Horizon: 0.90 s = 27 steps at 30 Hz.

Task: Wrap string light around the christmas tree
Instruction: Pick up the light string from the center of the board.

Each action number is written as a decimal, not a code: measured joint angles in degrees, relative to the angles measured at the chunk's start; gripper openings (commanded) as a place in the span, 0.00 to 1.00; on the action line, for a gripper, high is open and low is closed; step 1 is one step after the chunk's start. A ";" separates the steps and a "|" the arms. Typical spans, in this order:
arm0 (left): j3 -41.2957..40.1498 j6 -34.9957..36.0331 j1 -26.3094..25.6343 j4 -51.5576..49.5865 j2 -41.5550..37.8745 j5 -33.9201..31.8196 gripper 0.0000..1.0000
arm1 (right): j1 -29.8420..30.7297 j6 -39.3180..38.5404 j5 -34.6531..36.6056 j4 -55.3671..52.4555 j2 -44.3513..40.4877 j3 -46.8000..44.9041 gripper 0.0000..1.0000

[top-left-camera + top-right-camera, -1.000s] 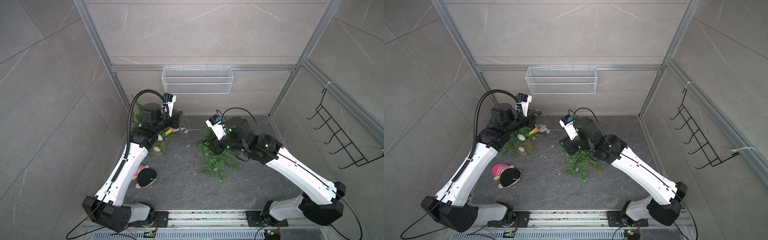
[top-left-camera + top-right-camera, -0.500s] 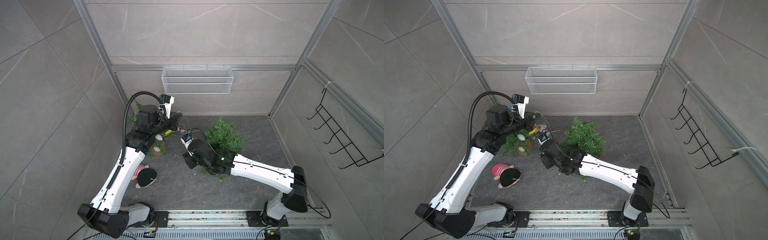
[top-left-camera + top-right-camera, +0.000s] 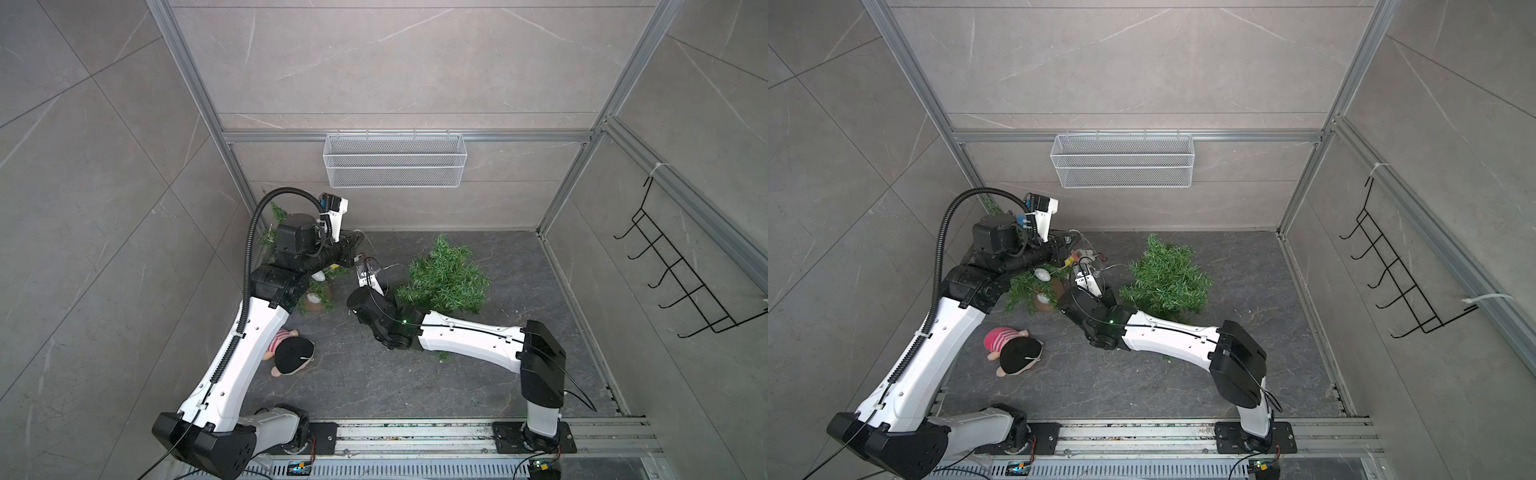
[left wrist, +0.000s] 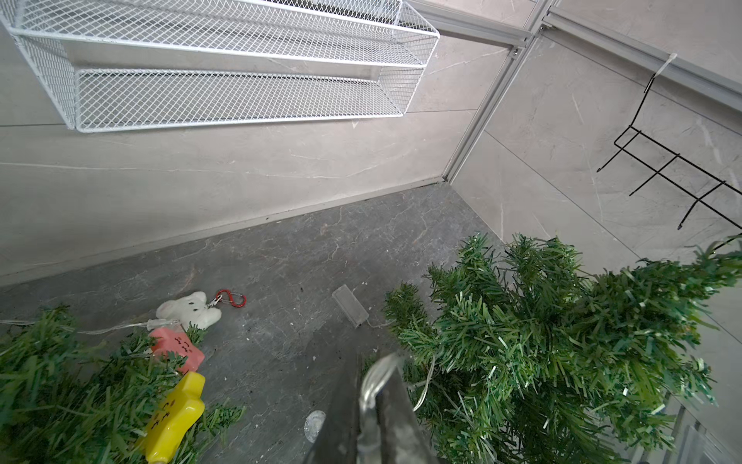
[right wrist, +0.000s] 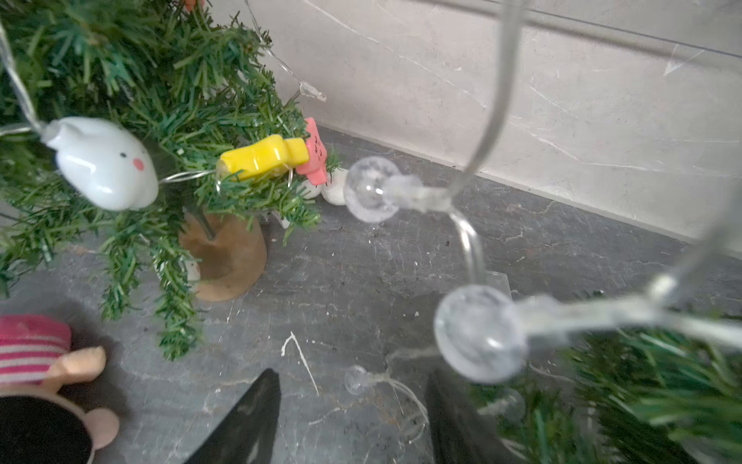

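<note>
1. Left end effector (image 4: 375, 363) is clamped tight on the string light (image 4: 372, 381), pinching its clear wire right beside the christmas tree (image 4: 542, 353).
2. Right end effector (image 5: 352, 377) is released: fingers (image 5: 257, 418) spread apart, nothing gripped, and we see clear bulbs (image 5: 478, 333) hanging near its camera.
3. In both top views, the christmas tree sits on the tabletop (image 3: 374, 382) near the back wall.
4. We also spot the battery box (image 4: 349, 311) lying flat beside it, plus a small decorated tree (image 3: 1034, 291) by the left arm.
</note>
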 measured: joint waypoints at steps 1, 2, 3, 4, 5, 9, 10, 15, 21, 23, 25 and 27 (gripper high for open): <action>0.00 0.00 0.00 -0.02 0.00 -0.02 0.04 | -0.37 -0.02 0.11 0.63 1.20 0.57 0.50; 0.00 0.00 0.00 -0.11 0.00 -0.02 0.04 | -0.76 -0.07 0.02 1.36 2.08 0.66 0.42; 0.00 0.00 0.00 -0.26 0.00 -0.04 0.04 | -1.16 -0.35 -0.28 1.73 2.64 0.66 0.35; 0.00 0.02 0.00 -0.46 0.00 -0.04 0.04 | -1.60 -0.92 -1.07 2.16 3.10 0.63 0.28; 0.00 0.02 0.00 -0.68 0.00 -0.04 0.04 | -2.01 -1.79 -2.36 2.78 3.26 0.59 0.23; 0.00 0.09 0.00 -1.25 0.13 -0.07 0.04 | -2.80 -5.70 -10.58 4.63 2.75 0.35 0.10; 0.00 0.13 0.00 -1.25 0.24 -0.07 0.04 | -2.80 -6.32 -13.22 4.59 2.27 0.09 0.09; 0.48 0.96 0.00 -1.64 0.81 -0.61 0.04 | -2.73 -7.61 -29.70 1.31 -1.99 -0.17 0.06; 3.52 2.38 0.00 -1.95 2.14 -1.81 0.04 | -3.10 -7.10 -48.98 -1.49 -7.10 0.24 0.03; 3.89 2.82 0.02 -1.95 2.16 -2.10 0.05 | -3.69 -6.21 -54.77 -1.46 -8.66 0.24 0.03; 3.93 3.04 0.02 -1.77 2.16 -2.47 0.05 | -4.61 -5.38 -60.00 -2.10 -10.49 0.26 0.03; 4.20 3.32 0.02 -1.07 2.25 -2.93 0.05 | -5.07 -4.33 -63.52 -3.72 -11.96 0.26 0.03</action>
